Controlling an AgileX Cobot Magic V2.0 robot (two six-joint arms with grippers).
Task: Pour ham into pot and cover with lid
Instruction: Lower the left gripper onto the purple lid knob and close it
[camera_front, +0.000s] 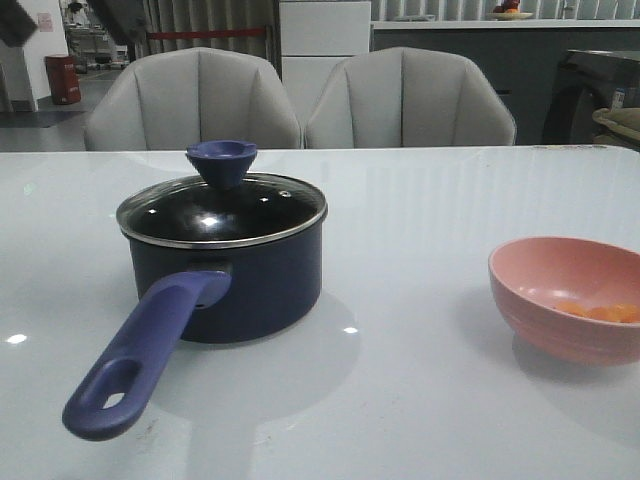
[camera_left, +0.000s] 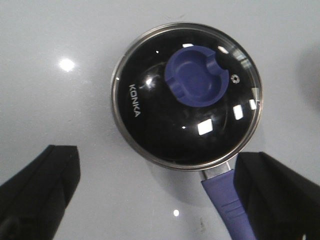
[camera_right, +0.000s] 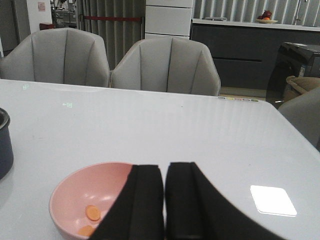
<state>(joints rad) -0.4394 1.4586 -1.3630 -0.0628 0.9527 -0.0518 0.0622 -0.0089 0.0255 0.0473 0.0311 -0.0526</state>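
The navy pot (camera_front: 235, 285) stands left of centre with its handle (camera_front: 145, 350) pointing toward the front. The glass lid (camera_front: 222, 210) with its blue-purple knob (camera_front: 221, 162) sits on it. From above, the left wrist view shows the lid (camera_left: 150, 115) and knob (camera_left: 197, 75). My left gripper (camera_left: 157, 195) is open, high over the table beside the pot's handle (camera_left: 225, 200). The ham (camera_front: 600, 312) lies in the pink bowl (camera_front: 570, 300) at the right. My right gripper (camera_right: 165, 200) is shut and empty, near the bowl (camera_right: 85, 195), with ham slices (camera_right: 92, 213) visible.
Two grey chairs (camera_front: 195, 100) stand behind the table's far edge. The white table (camera_front: 420, 220) runs wide between pot and bowl. A dark cabinet (camera_front: 590, 90) stands at the back right.
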